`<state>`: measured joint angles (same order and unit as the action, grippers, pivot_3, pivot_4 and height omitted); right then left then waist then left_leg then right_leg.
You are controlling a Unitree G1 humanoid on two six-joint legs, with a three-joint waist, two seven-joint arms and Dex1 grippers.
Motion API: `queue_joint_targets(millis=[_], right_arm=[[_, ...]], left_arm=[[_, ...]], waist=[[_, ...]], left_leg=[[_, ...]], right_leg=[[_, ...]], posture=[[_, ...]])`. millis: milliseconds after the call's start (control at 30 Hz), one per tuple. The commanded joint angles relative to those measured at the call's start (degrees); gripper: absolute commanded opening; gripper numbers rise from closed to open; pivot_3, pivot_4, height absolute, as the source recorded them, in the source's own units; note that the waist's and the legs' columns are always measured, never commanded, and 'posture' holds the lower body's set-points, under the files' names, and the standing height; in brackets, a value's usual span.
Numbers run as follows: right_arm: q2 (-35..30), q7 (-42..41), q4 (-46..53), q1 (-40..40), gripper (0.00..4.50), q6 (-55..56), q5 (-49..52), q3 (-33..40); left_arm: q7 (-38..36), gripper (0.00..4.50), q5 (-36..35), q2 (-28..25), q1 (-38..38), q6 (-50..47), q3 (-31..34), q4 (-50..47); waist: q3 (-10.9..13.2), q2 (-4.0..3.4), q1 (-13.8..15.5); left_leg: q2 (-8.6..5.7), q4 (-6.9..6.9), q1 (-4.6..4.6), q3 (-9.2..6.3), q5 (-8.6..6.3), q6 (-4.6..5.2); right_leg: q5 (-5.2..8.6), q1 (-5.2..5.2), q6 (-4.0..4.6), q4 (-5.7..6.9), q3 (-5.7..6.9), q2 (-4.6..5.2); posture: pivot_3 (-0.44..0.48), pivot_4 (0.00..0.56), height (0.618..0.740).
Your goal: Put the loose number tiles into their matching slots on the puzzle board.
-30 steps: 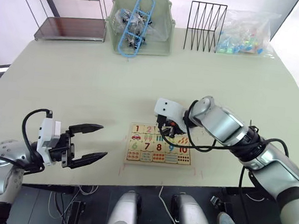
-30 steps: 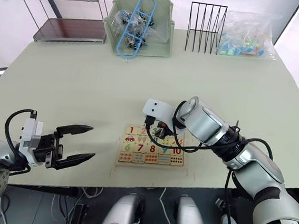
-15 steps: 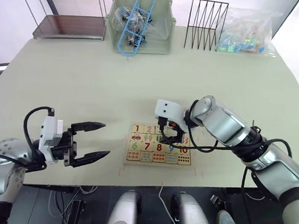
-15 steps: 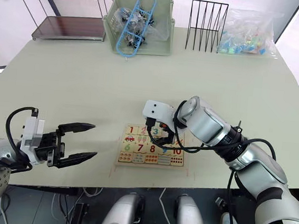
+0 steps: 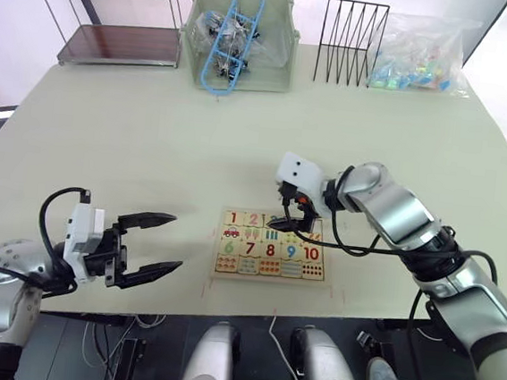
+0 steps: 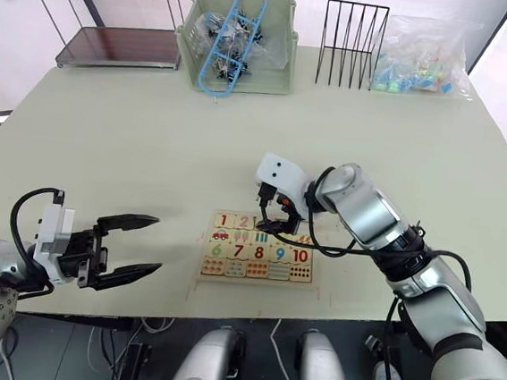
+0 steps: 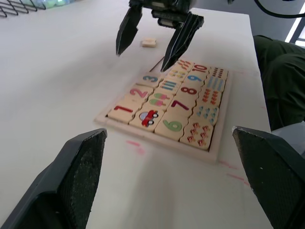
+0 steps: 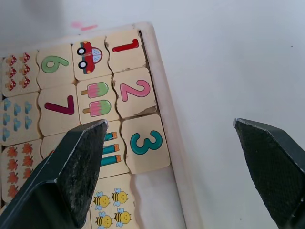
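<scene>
The left gripper (image 5: 160, 246), black fingers apart and empty, hovers well left of the flat pale-wood puzzle board (image 5: 268, 272). The right gripper (image 7: 152, 34), fingers spread and empty, hangs over the board's far edge, where tiles 1–3 sit. Beyond it lies a small loose pale-wood tile (image 7: 148, 42); a careless descent could shove it away or unseat the green 3 tile (image 8: 145, 142).

- The two head views looked forward and down from above the table (image 5: 150, 144), at a distance, and shared nearly the same scene.
- The left wrist view faced low across the table toward the puzzle board (image 7: 167, 119).
- The right wrist view looked almost straight down, close over that board's corner.
</scene>
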<state>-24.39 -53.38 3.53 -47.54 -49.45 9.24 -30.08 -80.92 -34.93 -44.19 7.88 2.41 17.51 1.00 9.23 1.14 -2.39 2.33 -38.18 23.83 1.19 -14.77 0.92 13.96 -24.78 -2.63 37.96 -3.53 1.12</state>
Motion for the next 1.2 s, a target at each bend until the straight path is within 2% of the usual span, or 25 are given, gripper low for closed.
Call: queue_joint_targets(millis=[33, 233, 267, 433, 833, 1067, 1200], right_arm=[[0.79, -0.31, 1.64, 1.77, 3.21, 7.05, 1.45, 4.26], [1.78, -1.81, -0.11, 6.43, 0.18, 17.87, 1.76, 6.33], [1.9, -1.99, -1.06, 7.17, 0.05, 19.95, 1.48, 6.46], [2.65, -2.33, -4.51, 10.16, 0.05, 26.12, 0.4, 6.38], [2.77, -2.68, -10.65, 15.41, 0.05, 32.04, -3.82, 4.76], [5.23, -1.45, -7.89, 15.94, 0.05, 33.34, 0.29, 10.34], [3.79, -2.15, -3.8, 17.93, 0.05, 32.7, 1.81, 12.41]], left_arm=[[-1.24, 4.5, -0.16, 0.1, 0.31, 1.95, 1.6, 0.11], [-2.23, 4.5, -0.07, 0.28, 0.33, 3.31, 1.57, 1.71], [-2.27, 4.5, -0.01, 0.3, 0.06, 3.43, 1.45, 2.05], [-2.33, 4.5, 0.17, 0.48, -0.56, 3.96, 1.27, 2.92], [-2.55, 4.5, 0.44, 0.85, -0.65, 4.94, 1.41, 3.85], [-1.33, 4.5, 0.32, 1.2, -0.77, 4.26, 1.65, 3.04], [1.21, 4.5, -0.47, 1.83, -0.37, 2.43, 2.06, 1.72]], waist=[[0.0, 0.0, -0.02], [-0.01, 0.01, -0.02], [-0.01, 0.01, -0.04], [-0.01, 0.01, 0.02], [-0.04, 0.06, 0.0], [-0.04, 0.06, 0.04], [-0.04, 0.06, 0.15]], left_leg=[[0.0, 0.0, 0.0, 0.0, 0.0, 0.0], [0.0, -0.03, -0.01, 0.03, 0.0, 0.0], [0.01, -0.03, -0.01, 0.04, 0.0, 0.0], [0.0, -0.08, -0.01, 0.06, 0.0, 0.0], [0.0, -0.1, -0.05, 0.07, 0.0, 0.0], [0.01, -0.15, -0.08, 0.06, 0.01, 0.0], [0.02, -0.14, -0.05, 0.04, 0.01, 0.0]], right_leg=[[0.0, 0.0, 0.0, 0.0, 0.0, 0.0], [0.0, 0.02, 0.0, 0.02, 0.01, -0.02], [0.0, 0.02, 0.0, 0.02, 0.01, -0.03], [-0.01, 0.05, -0.01, 0.02, 0.02, -0.03], [-0.01, 0.07, -0.01, 0.05, 0.02, -0.06], [-0.04, 0.11, 0.02, 0.1, 0.03, -0.08], [-0.04, 0.11, 0.03, 0.09, 0.03, -0.07]], posture=[[0.0, 0.15, 0.74], [0.0, 0.15, 0.74], [0.0, 0.15, 0.74], [0.0, 0.15, 0.74], [0.0, 0.15, 0.74], [0.0, 0.15, 0.74], [0.0, 0.15, 0.74]])
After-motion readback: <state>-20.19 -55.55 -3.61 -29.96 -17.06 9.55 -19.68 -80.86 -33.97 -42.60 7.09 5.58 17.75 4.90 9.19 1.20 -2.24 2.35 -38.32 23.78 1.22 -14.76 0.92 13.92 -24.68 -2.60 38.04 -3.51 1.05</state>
